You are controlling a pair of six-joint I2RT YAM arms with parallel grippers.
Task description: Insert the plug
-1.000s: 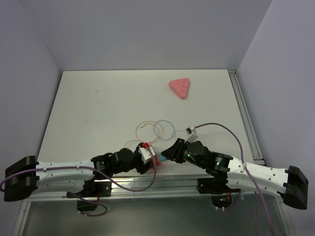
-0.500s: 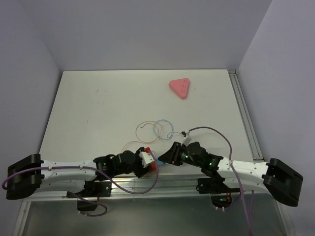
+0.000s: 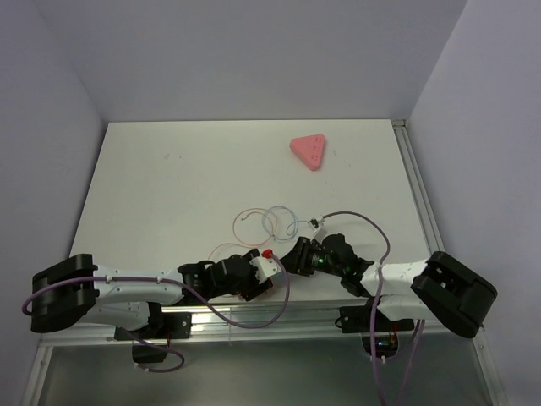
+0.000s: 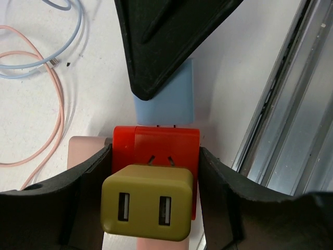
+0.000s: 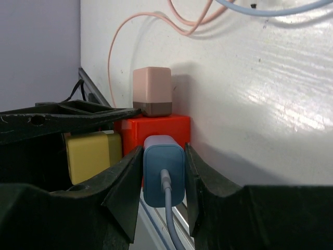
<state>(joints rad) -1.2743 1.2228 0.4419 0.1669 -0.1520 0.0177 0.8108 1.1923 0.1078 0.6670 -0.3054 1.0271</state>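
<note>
White bench (image 3: 186, 178) under grey walls; at its near edge we find the light-blue plug (image 5: 164, 172) pinched narrow between the fingers of our right hand (image 5: 162, 156), its cable trailing back toward the wrist. Straight ahead of that hand, the plug's nose meets the orange-red block (image 4: 156, 148), which our left hand (image 4: 155, 161) clamps by its sides. The plug's long axis runs fingertip-forward into the block's face. From the left wrist, thin prongs show between the two, so we judge it not fully seated; a short push along that axis should finish it. The block already carries a yellow adapter (image 4: 147, 208) and a pink adapter (image 5: 152, 91). Well beyond both hands lies the pink triangle (image 3: 309, 152).
</note>
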